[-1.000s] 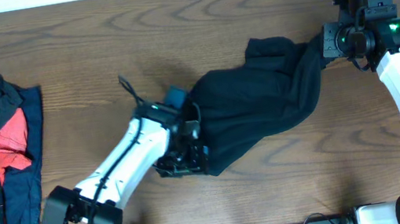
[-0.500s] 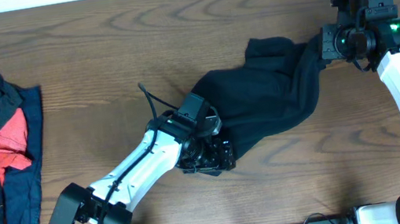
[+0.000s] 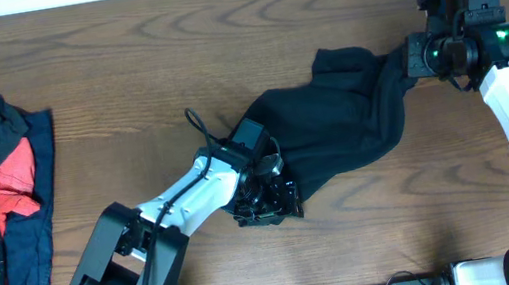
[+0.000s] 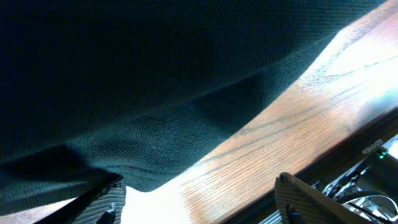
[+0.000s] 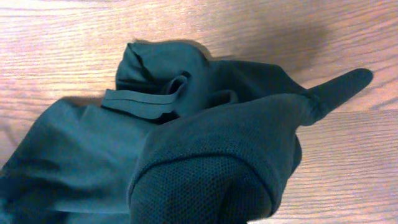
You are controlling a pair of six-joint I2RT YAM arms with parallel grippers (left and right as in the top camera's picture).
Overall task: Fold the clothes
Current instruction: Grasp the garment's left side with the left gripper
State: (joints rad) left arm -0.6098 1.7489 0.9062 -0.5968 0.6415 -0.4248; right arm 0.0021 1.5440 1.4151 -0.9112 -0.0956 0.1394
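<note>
Overhead: black shirt (image 3: 334,131) lying limp, looking light, soft; R gripper (image 3: 411,56) pinching its edge shut, L gripper (image 3: 269,204) gaping empty; hems probably gripping best.

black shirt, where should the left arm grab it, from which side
Grip the black shirt by its lower-left hem, coming low from the front-left where the open left gripper is. That edge lies thin on the table, opposite the corner the right gripper pinches.

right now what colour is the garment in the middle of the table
The garment is plain black; the overhead view shows it best.
</note>
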